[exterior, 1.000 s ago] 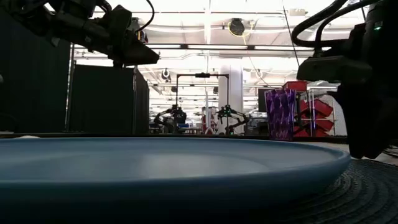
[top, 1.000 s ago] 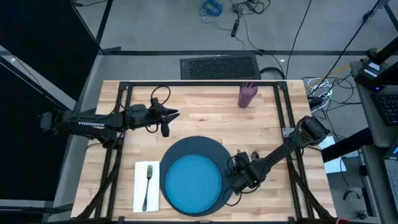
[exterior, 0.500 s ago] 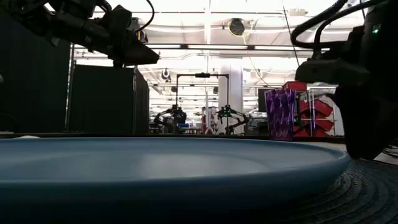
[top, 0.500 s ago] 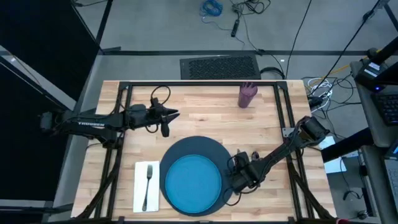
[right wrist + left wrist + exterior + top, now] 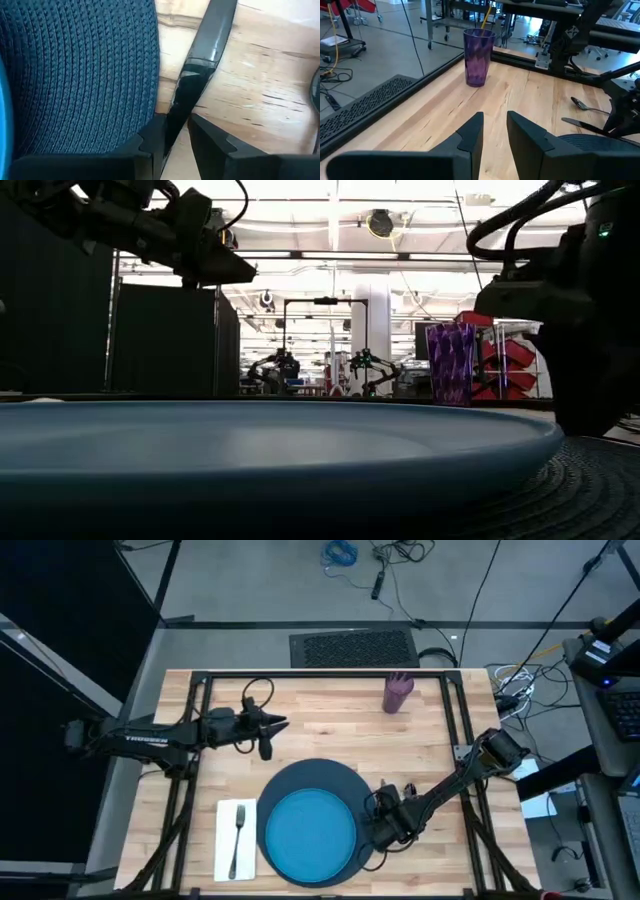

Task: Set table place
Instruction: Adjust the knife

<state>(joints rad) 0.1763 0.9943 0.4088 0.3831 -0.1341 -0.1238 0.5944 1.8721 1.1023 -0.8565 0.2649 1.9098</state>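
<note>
The right hand (image 5: pixel 172 137) sits low at the charger's (image 5: pixel 300 780) right edge, fingers clamped on the knife (image 5: pixel 200 65), which lies on the table (image 5: pixel 330 730). A skewed lift could twist the knife loose or snag the charger. The left hand (image 5: pixel 494 132) waits at far left, fingers slightly apart.

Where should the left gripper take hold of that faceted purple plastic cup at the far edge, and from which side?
Grip the purple cup around its mid-wall from the side, level with the table. It stands upright and tapers toward the base, with bare planks between it and the left gripper. Coming from above would probably meet the open rim.
</note>
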